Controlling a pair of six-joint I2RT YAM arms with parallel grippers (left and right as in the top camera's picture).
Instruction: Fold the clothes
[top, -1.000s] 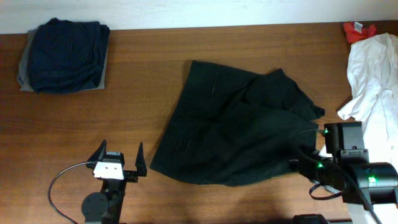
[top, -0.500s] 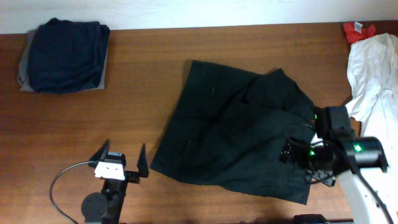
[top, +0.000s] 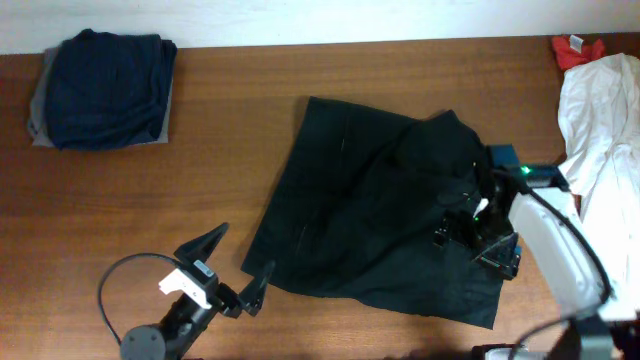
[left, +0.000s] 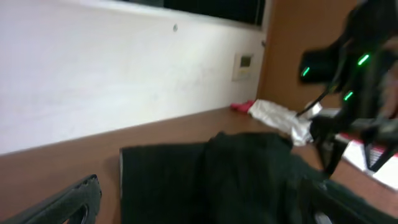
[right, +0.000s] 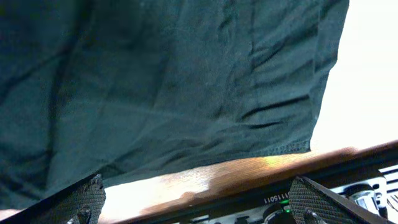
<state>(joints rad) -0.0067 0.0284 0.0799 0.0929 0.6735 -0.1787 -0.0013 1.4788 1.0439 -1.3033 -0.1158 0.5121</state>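
The right gripper hung with its two fingers spread wide and nothing between them. It was directly above the near-right part of the black cloth. In the wrist view, the cloth's hem and a strip of bare table lay just under the fingertips.

The left gripper was also fully open and empty. It was over the table, turned toward the cloth. One fingertip showed just beside the cloth's near-left corner in the overhead view; whether it touched could not be told.

The black cloth lay wrinkled in the middle of the table. Its straight left edge slanted from the far side down to that near-left corner, and its bulk spread away to the right.

The cloth was therefore straight below the right gripper, and ahead and to the right of the left one. Each arm seemed best placed for its own near corner. Nothing stood between either gripper and the cloth.

A white garment lay along the right edge, close to the right arm, and looked as if it could be brushed. A red piece sat beyond it in the far corner. A navy pile on a grey piece rested far left, well apart.
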